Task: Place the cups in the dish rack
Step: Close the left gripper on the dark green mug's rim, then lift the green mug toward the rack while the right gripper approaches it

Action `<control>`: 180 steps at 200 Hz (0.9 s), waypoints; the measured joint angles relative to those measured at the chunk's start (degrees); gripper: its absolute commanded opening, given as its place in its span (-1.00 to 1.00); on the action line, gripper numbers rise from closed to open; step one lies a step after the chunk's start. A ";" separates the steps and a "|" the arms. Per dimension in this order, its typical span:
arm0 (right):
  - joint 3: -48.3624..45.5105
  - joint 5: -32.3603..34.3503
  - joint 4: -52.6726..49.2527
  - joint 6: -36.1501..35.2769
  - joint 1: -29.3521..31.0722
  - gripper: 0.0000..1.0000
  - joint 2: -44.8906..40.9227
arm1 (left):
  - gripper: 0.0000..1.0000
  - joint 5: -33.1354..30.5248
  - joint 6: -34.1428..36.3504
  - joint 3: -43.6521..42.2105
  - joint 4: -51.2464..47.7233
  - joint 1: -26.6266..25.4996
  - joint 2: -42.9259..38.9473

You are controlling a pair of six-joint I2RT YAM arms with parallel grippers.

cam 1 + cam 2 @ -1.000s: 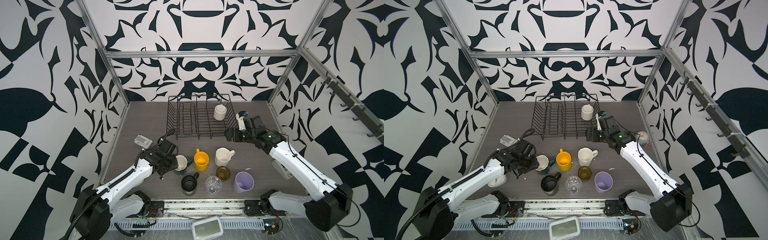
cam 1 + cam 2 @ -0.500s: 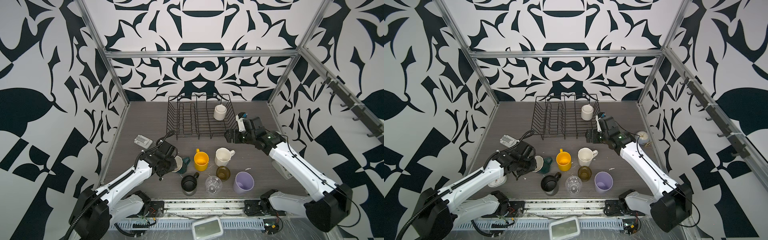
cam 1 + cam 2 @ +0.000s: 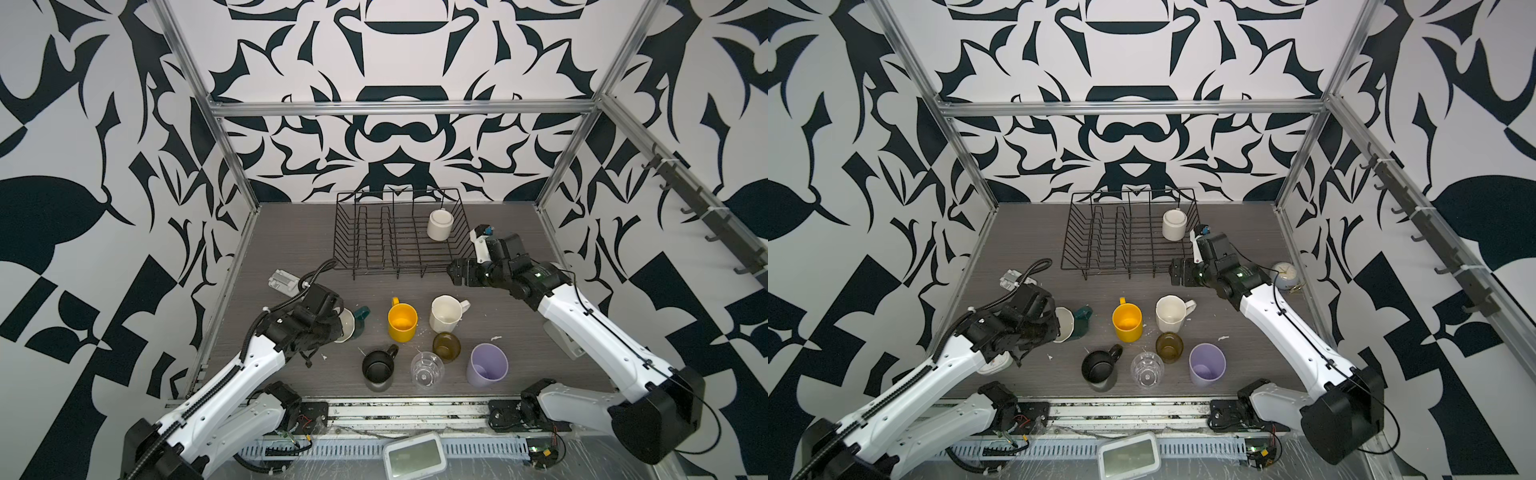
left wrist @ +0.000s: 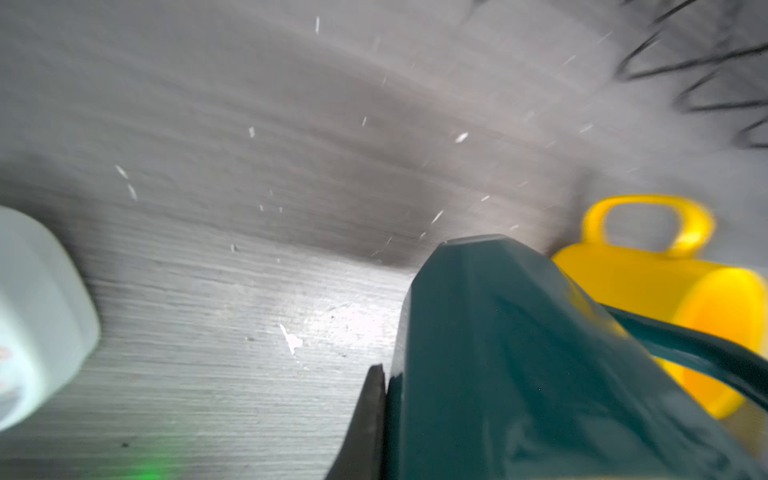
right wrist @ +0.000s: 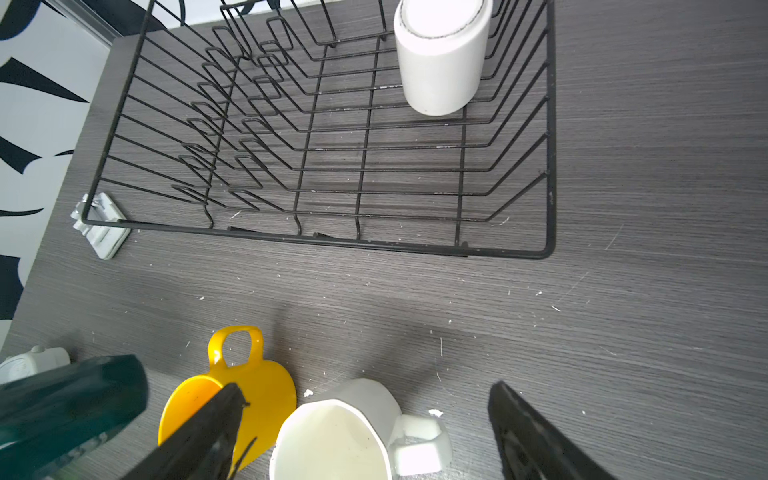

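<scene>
My left gripper (image 3: 340, 327) is shut on the rim of the teal mug (image 3: 358, 320), which is tipped with its white inside facing the gripper; one finger (image 4: 370, 415) presses on the teal mug (image 4: 519, 353). My right gripper (image 3: 455, 272) hangs open by the front right corner of the dish rack (image 3: 395, 268), above the faceted white mug (image 5: 332, 436). A white cup (image 3: 439, 224) stands upside down in the rack. On the table stand the yellow mug (image 3: 402, 322), black mug (image 3: 377, 368), clear glass (image 3: 426, 370), amber glass (image 3: 446, 345) and lilac tumbler (image 3: 486, 365).
A white square clock (image 3: 994, 361) lies under my left arm. A round pale-blue clock (image 3: 1285, 274) stands by the right wall. A small grey bracket (image 3: 284, 280) lies left of the rack. Metal frame posts line the table edges.
My left gripper has shut on the teal mug and tipped it over toward itself. My right gripper has stayed in place, still open.
</scene>
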 measured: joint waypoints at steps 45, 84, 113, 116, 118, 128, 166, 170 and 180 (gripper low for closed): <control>-0.79 -4.50 3.13 -0.04 0.00 0.91 -1.14 | -1.00 9.81 6.82 8.00 -0.02 12.63 -1.95; -2.84 -12.87 9.64 -0.04 0.00 0.95 -5.46 | -1.00 25.70 9.29 9.79 6.67 22.25 -0.04; -5.25 -22.05 18.53 0.28 0.02 0.97 -8.26 | -1.00 38.49 7.15 9.77 17.29 26.16 4.98; -5.46 -23.12 19.56 0.35 0.02 0.98 -8.44 | -1.00 39.80 6.54 9.77 18.73 26.38 5.55; -5.55 -23.69 20.09 0.44 0.02 0.98 -8.57 | -1.00 40.70 6.12 9.77 19.80 26.47 5.97; -6.10 -27.04 23.28 0.70 0.02 0.99 -9.03 | -1.00 44.72 4.09 9.73 25.16 26.84 8.07; -8.66 -36.33 35.50 1.77 0.02 0.99 -10.84 | -1.00 55.32 -1.51 9.70 39.89 27.12 12.83; -9.07 -36.89 36.61 1.88 0.02 0.99 -11.02 | -1.00 56.39 -2.08 9.70 41.16 27.12 13.14; -9.99 -38.21 39.28 1.90 0.07 0.99 -11.37 | -1.00 58.73 -3.52 9.68 44.00 27.12 13.81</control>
